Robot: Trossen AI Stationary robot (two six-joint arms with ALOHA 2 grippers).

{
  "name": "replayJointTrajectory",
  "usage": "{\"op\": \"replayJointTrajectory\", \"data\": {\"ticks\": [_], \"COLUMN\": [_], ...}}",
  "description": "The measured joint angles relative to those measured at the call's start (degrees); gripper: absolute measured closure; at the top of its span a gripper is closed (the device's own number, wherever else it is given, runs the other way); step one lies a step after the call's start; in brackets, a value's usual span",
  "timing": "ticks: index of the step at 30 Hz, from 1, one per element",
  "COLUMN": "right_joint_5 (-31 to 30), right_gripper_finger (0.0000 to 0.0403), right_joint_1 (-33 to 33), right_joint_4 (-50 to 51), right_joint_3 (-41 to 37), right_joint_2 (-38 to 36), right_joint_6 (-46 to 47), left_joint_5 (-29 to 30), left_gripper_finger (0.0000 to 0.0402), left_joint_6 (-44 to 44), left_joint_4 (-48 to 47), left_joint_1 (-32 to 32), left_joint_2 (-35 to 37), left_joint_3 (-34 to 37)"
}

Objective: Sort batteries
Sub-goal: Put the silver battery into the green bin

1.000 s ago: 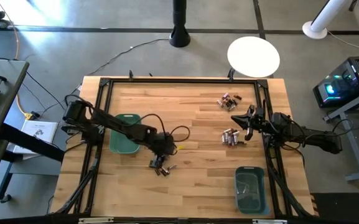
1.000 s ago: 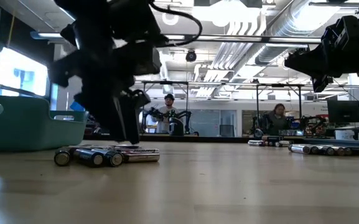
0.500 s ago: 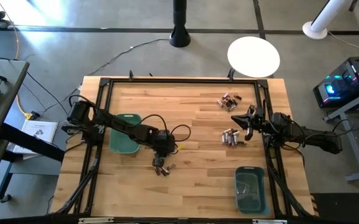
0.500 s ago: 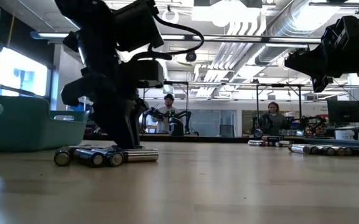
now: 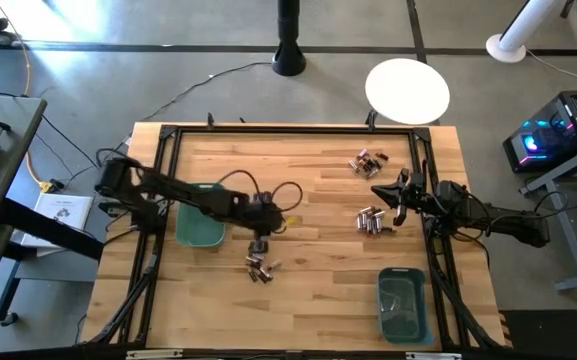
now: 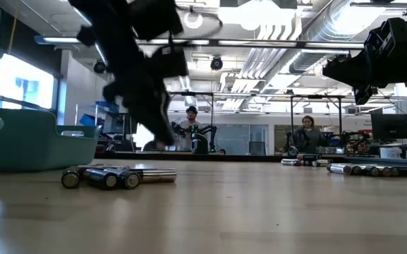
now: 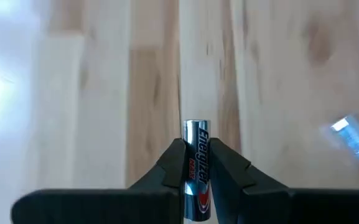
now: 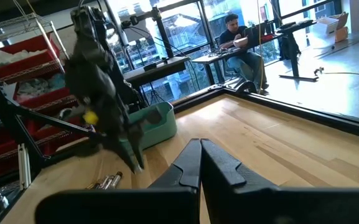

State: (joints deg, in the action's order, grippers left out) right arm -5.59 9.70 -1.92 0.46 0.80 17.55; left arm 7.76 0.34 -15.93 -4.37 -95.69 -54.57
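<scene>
Left end effector (image 7: 196, 171) is clamped on one battery (image 7: 196, 163), a shiny silver cylinder with dark lettering and a red mark, its flat end standing out past the fingertips. In the high view this end effector (image 5: 259, 243) hangs above the table (image 5: 308, 290) left of centre, over bare wood just beyond a small pile of cells (image 5: 259, 268) lying toward the near edge. From table height that pile (image 6: 111, 176) shows about four or five cells on their sides, some dark, one long and silvery, touching each other; the exact count is hard to tell.

Right end effector (image 5: 384, 192) hovers by the right edge with its fingers (image 8: 191, 163) together, holding nothing. Just beside it lies a second cluster (image 5: 371, 220) of several silvery cells, and a third cluster (image 5: 366, 161) with darker, copper-banded cells sits toward the far right corner.

Two teal plastic bins with rounded corners stand on the pale plank top: one (image 5: 186, 230) near the left edge, partly under the left arm, another (image 5: 402, 305) by the near right corner. Dark metal rails frame the table.
</scene>
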Motion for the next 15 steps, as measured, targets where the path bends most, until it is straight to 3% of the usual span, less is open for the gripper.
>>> {"op": "replayJointTrajectory", "data": {"ticks": [7, 12, 15], "right_joint_5": [-0.02, -0.01, -0.01], "right_gripper_finger": [0.0403, 0.0403, 0.0403], "right_joint_1": [-0.01, 0.00, 0.00], "right_joint_4": [-0.01, 0.00, -0.02], "right_joint_3": [-0.01, -0.01, -0.01], "right_joint_2": [0.00, 0.00, 0.00], "right_joint_6": [0.02, 0.01, 0.02], "left_joint_5": [6.66, 8.10, 8.25], "left_gripper_finger": [0.0367, 0.0367, 0.0367], "left_joint_6": [-13.03, -38.71, -51.18], "left_joint_4": [-11.64, -37.18, -45.25], "left_joint_1": [0.65, 1.39, 0.65], "left_joint_2": [17.08, 26.50, 28.67], "left_joint_3": [-0.22, -0.11, 2.68]}}
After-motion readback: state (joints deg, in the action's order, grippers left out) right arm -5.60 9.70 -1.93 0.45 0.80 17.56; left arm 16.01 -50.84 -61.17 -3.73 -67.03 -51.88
